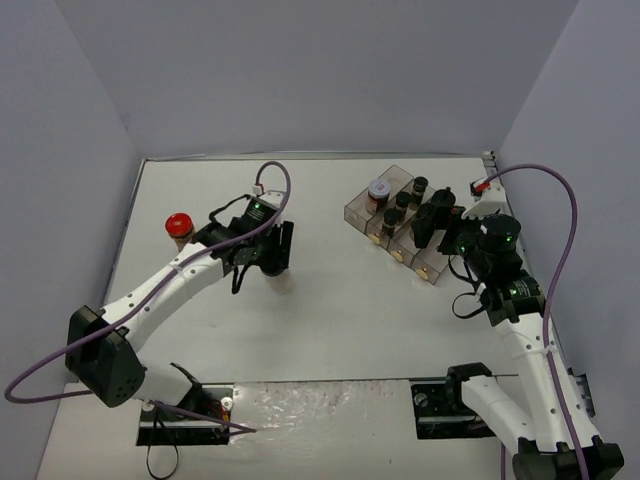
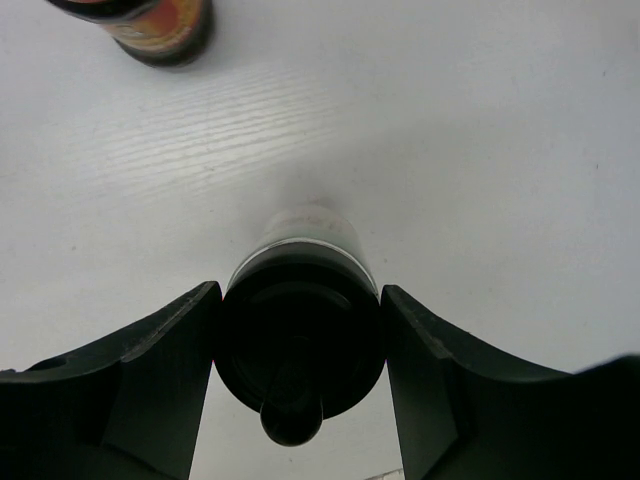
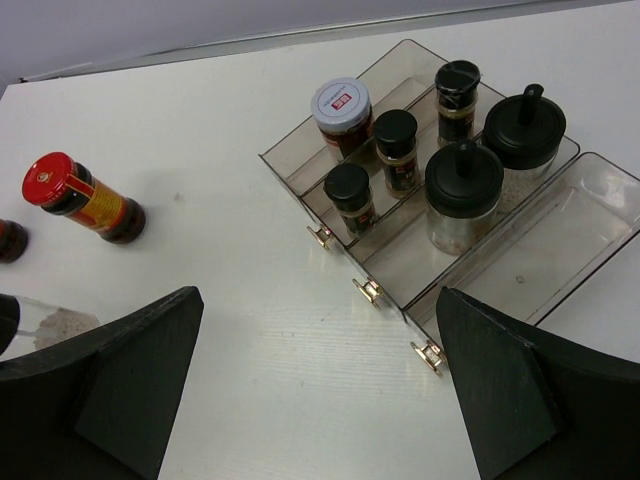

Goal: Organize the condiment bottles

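here, left tool (image 2: 300, 292) clamped on black-capped clear jar (image 2: 300, 345), pale contents, right tool (image 3: 318, 296) spread wide

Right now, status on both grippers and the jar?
Left gripper shut on black-capped jar, held above table. Right gripper open, empty, by the tray. Right arm hangs over the tray; may crowd the drop.

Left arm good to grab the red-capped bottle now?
Probably not yet: the left hand is closed on a black-capped bottle. The red-capped bottle stands close by, nothing between, so likely fine once freed.
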